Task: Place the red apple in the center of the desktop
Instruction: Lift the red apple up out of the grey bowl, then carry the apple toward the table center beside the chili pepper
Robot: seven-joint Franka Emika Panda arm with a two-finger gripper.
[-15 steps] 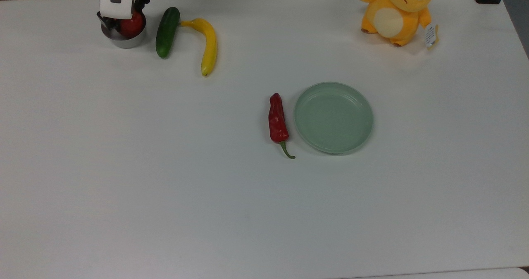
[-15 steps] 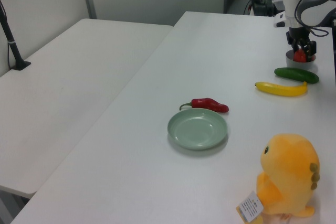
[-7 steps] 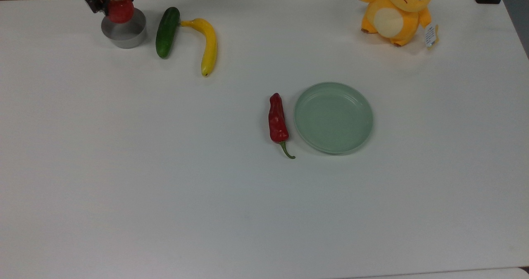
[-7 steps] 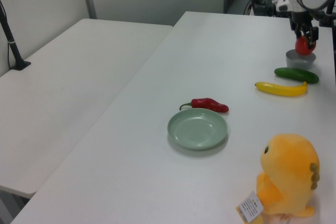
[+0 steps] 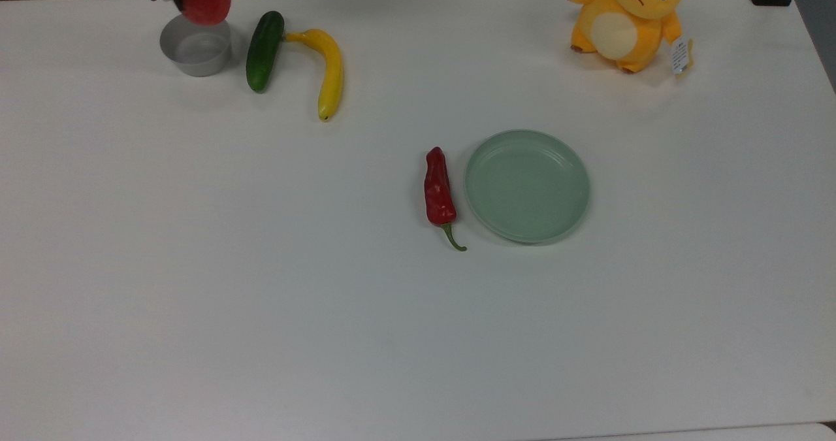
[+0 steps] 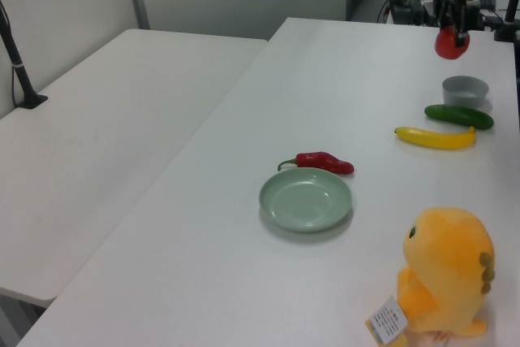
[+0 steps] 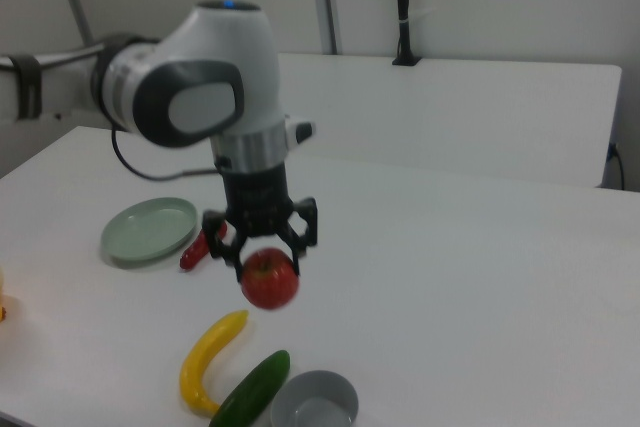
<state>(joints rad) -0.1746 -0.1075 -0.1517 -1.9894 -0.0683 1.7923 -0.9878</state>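
The red apple (image 5: 205,2) (image 6: 451,42) (image 7: 269,278) hangs in the air, well above the small grey metal bowl (image 5: 195,45) (image 6: 465,89) (image 7: 314,403). My gripper (image 7: 268,265) (image 6: 452,28) is shut on the apple from above, a dark finger on each side of it. The bowl is empty. The white desktop (image 5: 274,284) stretches wide below; the apple is over its far left corner in the top view.
A green cucumber (image 5: 264,50) and a yellow banana (image 5: 329,70) lie beside the bowl. A red chili pepper (image 5: 439,190) lies next to a pale green plate (image 5: 526,185) near the middle. An orange plush toy (image 5: 627,16) sits at the top view's upper right.
The gripper has lifted the apple out of the grey bowl and raised it high above it. The bowl now stands empty; nothing else moved.
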